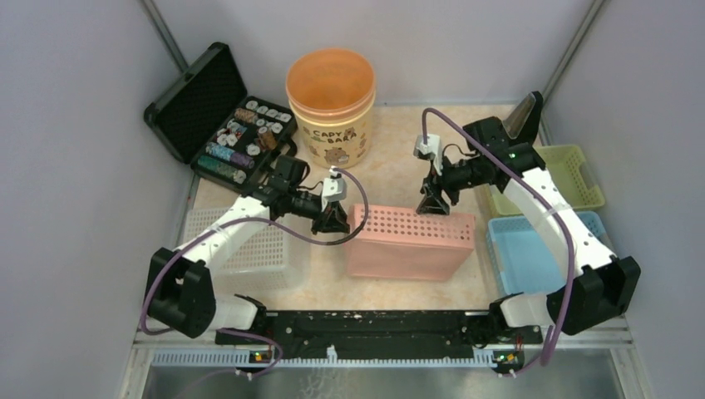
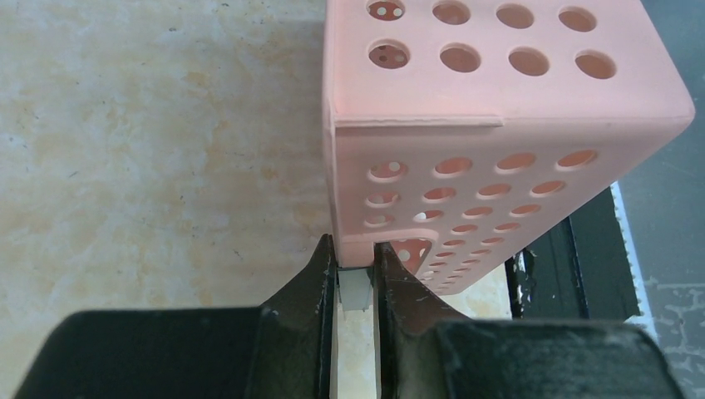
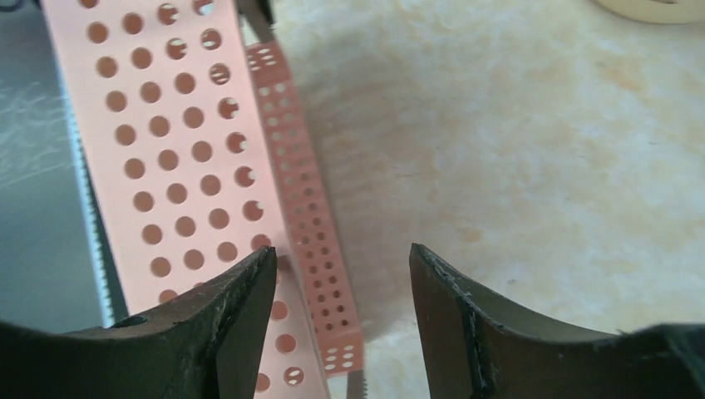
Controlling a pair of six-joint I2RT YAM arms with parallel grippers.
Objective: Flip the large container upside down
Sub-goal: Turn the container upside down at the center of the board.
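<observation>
The large container is a pink perforated basket (image 1: 411,241) in the middle of the table, on its side, with one holed long wall facing up and its plain base towards me. My left gripper (image 1: 332,220) is shut on the rim at its left end; the left wrist view shows the fingers (image 2: 320,274) pinching the pink rim edge of the basket (image 2: 499,83). My right gripper (image 1: 432,204) is open above the basket's far edge. In the right wrist view this gripper (image 3: 342,258) straddles the far edge of the basket (image 3: 166,150) and holds nothing.
An orange Capybara bucket (image 1: 331,91) stands at the back. An open black case of poker chips (image 1: 220,125) lies back left. A white basket (image 1: 249,249) sits on the left. A blue basket (image 1: 532,249) and a green basket (image 1: 565,174) sit on the right.
</observation>
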